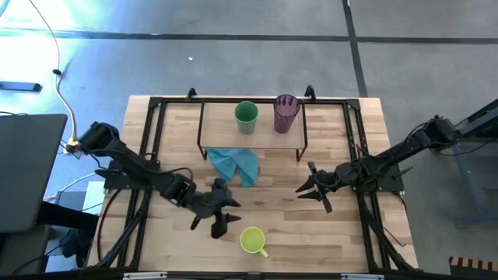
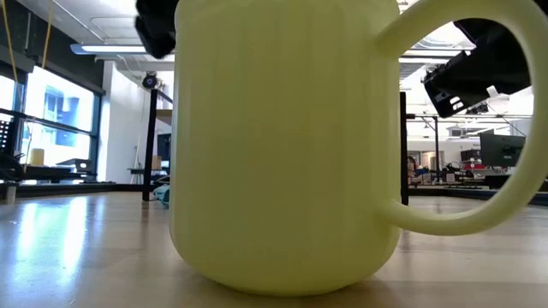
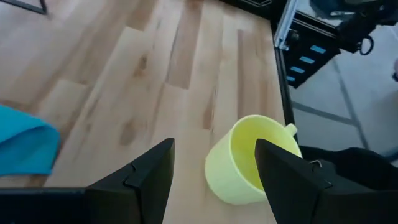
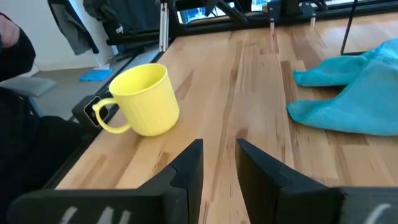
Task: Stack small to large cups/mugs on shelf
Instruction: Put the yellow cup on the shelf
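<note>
Grey concrete floor (image 1: 233, 47) with dark seams surrounds the table. Yellow cable (image 1: 56, 54) trails across it. Low view: tall windows (image 2: 51, 120), ceiling strip light (image 2: 107, 49), distant desks with monitors (image 2: 497, 150).

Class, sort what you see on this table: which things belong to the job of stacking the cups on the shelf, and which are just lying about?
Belong to the job:
- yellow mug, on the tabletop
- green cup, on the shelf
- purple tumbler, on the shelf
- shelf
- left tool, open beside the mug

Just lying about:
- blue cloth, on the tabletop
</note>
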`<state>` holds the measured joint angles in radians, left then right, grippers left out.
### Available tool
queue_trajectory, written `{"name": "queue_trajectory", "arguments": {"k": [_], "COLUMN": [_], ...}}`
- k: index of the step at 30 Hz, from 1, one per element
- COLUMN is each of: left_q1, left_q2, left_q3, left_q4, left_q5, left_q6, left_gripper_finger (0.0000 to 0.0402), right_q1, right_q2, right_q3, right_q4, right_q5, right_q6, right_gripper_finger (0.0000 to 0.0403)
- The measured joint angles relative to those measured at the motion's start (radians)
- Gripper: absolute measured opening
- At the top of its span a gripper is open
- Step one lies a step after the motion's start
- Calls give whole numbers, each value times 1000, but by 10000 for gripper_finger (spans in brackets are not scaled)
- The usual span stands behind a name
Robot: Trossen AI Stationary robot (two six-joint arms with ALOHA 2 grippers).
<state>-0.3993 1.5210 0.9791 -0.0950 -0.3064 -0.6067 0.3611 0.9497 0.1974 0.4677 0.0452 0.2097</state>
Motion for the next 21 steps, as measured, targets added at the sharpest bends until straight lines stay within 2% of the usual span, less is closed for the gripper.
{"name": "queue_trajectory", "arguments": {"k": [7,21], "left_q1": [29,26], "left_q2": [43,100], "left_q3": [0,0], "left_q4": [48,66], "left_q5": [109,133], "left_q6": [-4,-129], "left_gripper_finger": [211,211], "right_q1": [0,0], "right_q2": [0,0], "right_q3": [0,0], "right_q4": [-21,-32], "right_q5": [0,0], "right_q6": [2,10], "right_gripper_finger": [83,83]}}
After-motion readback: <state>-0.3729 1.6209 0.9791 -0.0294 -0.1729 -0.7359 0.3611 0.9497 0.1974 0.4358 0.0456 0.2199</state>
